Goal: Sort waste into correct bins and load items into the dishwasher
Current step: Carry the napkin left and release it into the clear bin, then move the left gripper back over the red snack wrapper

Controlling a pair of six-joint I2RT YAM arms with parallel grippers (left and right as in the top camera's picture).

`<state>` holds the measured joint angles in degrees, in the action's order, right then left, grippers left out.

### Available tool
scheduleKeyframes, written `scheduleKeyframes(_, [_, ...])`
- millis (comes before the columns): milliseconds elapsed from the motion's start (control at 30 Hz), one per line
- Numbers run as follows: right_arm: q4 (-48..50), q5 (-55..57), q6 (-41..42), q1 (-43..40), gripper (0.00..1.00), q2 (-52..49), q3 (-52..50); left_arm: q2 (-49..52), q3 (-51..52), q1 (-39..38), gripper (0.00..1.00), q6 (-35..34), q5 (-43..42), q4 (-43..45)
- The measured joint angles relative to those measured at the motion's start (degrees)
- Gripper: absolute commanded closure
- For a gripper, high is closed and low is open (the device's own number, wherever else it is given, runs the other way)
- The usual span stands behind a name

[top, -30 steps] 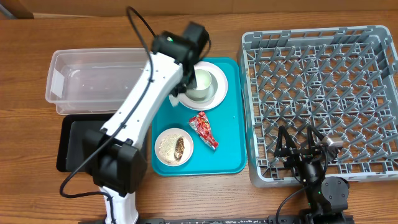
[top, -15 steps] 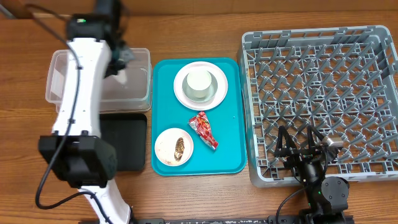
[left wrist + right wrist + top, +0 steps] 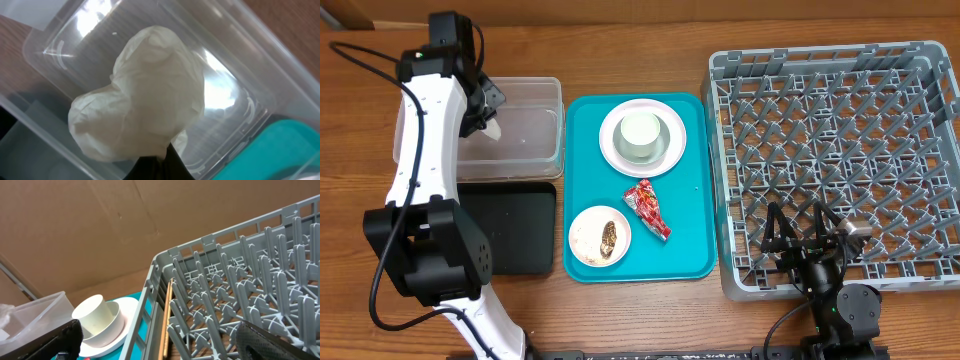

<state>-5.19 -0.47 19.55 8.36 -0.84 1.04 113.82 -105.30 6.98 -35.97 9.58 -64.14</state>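
My left gripper [image 3: 486, 116] hangs over the clear plastic bin [image 3: 532, 135] at the back left, shut on the crumpled white napkin [image 3: 493, 129]. In the left wrist view the napkin [image 3: 142, 97] bulges out above my pinched gripper [image 3: 162, 167], with the tub's floor [image 3: 235, 100] below. The red wrapper [image 3: 647, 208] lies on the teal tray [image 3: 695, 200]. The small bowl [image 3: 599, 235] holds rice and a brown scrap. A cup in a bowl sits on the large plate [image 3: 642, 137]. My right gripper [image 3: 809, 235] stands open over the dishwasher rack's [image 3: 840, 120] front edge.
The flat black bin [image 3: 515, 230] lies in front of the clear tub, partly under my left arm. In the right wrist view the rack's near wall [image 3: 150, 305] stands between my gripper [image 3: 160, 347] and the cup [image 3: 94, 316]. A cardboard wall closes the back.
My left arm swung left from the plate on the teal tray to above the clear tub, carrying the napkin, then shifted a little further left. The right arm has not moved.
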Motion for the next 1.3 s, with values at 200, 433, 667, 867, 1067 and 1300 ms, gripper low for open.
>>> scheduleKeyframes(200, [0.02,0.0,0.02,0.0,0.0,0.0,0.0,0.0,1.99,0.2,0.86,0.13,0.0,2.6])
scheduleKeyframes(433, [0.02,0.0,0.0,0.0,0.0,0.0,0.0,0.0,2.01,0.2,0.56,0.33,-0.02,2.95])
scheduleKeyframes(667, [0.04,0.0,0.0,0.0,0.0,0.0,0.0,0.0,2.01,0.2,0.51,4.37,-6.45,2.08])
scheduleKeyframes(867, [0.04,0.02,0.0,0.0,0.0,0.0,0.0,-0.63,1.95,-0.55,0.58,12.55,-21.99,-3.98])
scheduleKeyframes(1067, [0.0,0.02,0.0,0.0,0.0,0.0,0.0,-6.01,1.95,-8.41,0.53,16.96,-27.82,-8.98])
scheduleKeyframes(1300, [0.0,0.0,0.0,0.0,0.0,0.0,0.0,-8.33,1.77,-23.52,0.49,17.94,-27.8,-12.94])
